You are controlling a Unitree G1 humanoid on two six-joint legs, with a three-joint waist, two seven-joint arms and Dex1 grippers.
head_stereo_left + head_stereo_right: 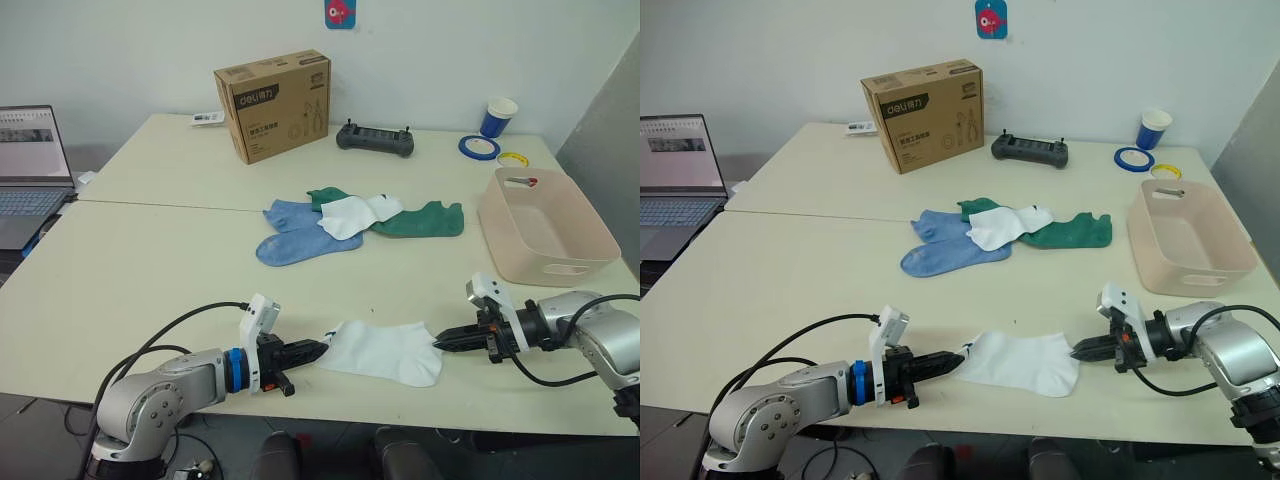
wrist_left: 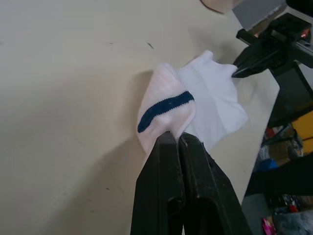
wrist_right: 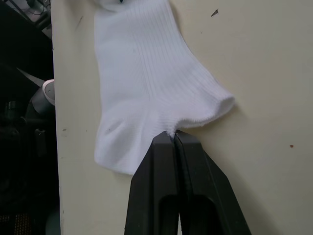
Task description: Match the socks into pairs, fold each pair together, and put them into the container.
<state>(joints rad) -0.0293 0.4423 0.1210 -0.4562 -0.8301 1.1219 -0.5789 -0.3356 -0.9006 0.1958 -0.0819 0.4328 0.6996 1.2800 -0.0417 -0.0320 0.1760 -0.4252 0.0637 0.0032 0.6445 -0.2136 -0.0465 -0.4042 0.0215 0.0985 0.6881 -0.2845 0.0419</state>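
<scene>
A white sock lies flat near the table's front edge, held at both ends. My left gripper is shut on its blue-striped end; my right gripper is shut on its open cuff. Further back in the middle lie the other socks: two light blue, two dark green and one white on top of them. The pale pink container stands at the right, with nothing seen inside.
A brown cardboard box and a black controller stand at the back. A blue cup and tape rolls sit at the back right. A laptop is at the far left.
</scene>
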